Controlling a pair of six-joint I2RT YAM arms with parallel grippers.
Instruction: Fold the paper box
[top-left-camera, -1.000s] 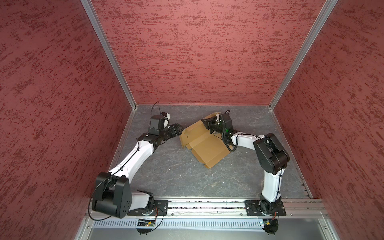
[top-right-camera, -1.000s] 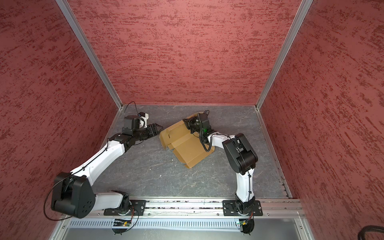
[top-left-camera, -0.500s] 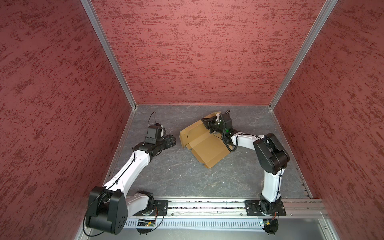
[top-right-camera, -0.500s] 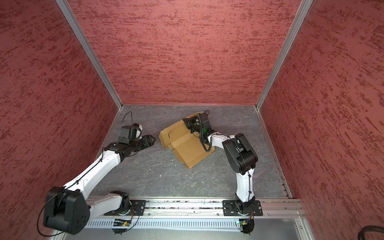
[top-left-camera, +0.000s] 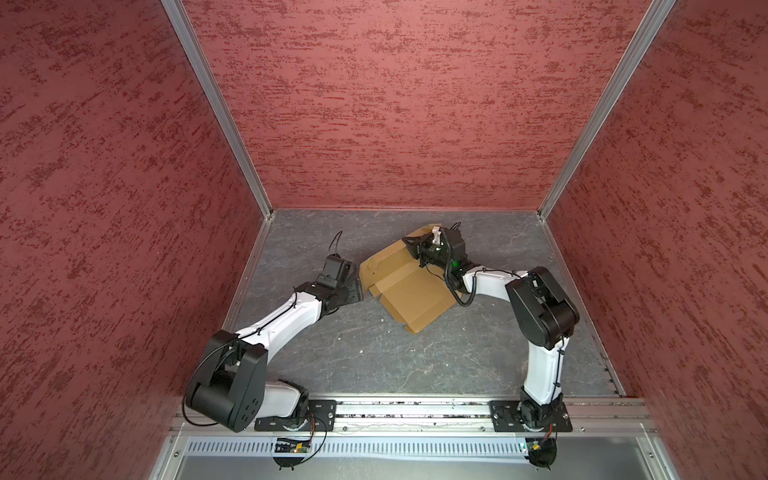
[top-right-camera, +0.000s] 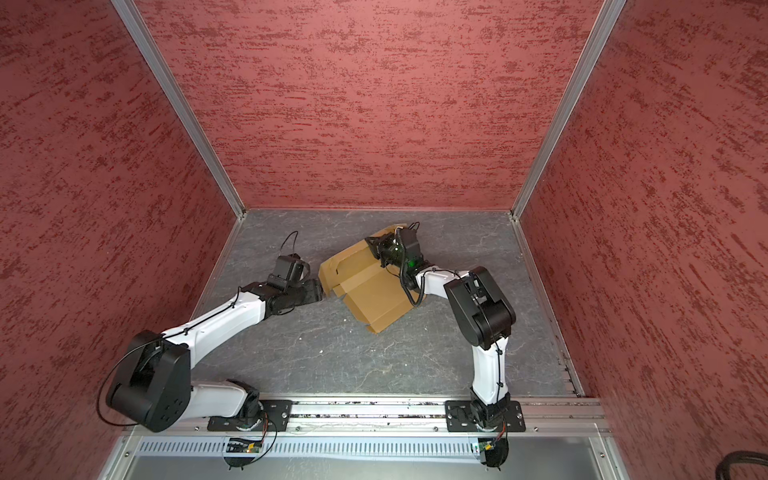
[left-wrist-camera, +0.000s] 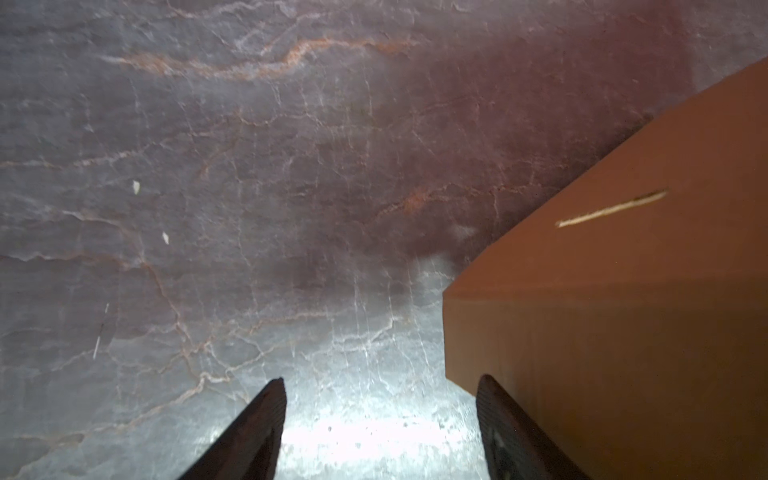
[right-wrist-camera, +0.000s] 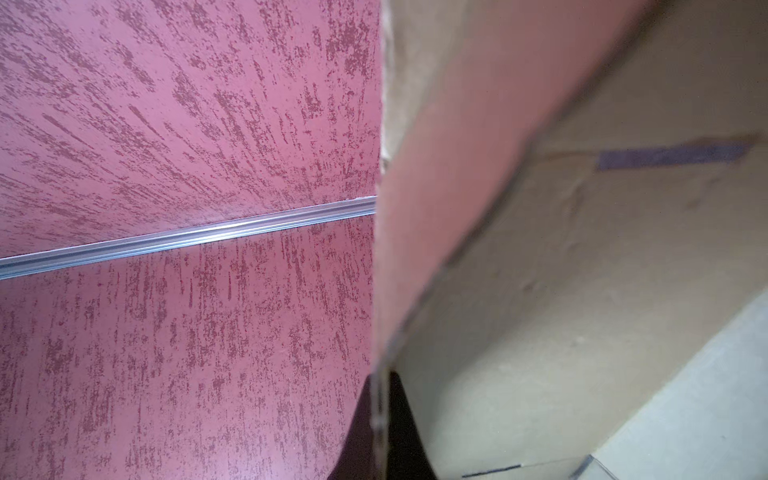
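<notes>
Nearest, two white arms (top-left-camera: 291, 316) rise from a rail (top-left-camera: 415, 409) at the front of the grey desk (top-left-camera: 374, 353). Farther in, the left pincer (left-wrist-camera: 380, 386) has its jaws well apart and holds nothing, with one finger just beside a corner of the paper box (top-left-camera: 409, 293). The box lies partly folded, past the desk's middle. At its far edge the right pincer (right-wrist-camera: 380, 382) is clamped on a raised flap (right-wrist-camera: 436, 208). A push from the left could slide the box, tugging that thin flap free or creasing it wrongly.
</notes>
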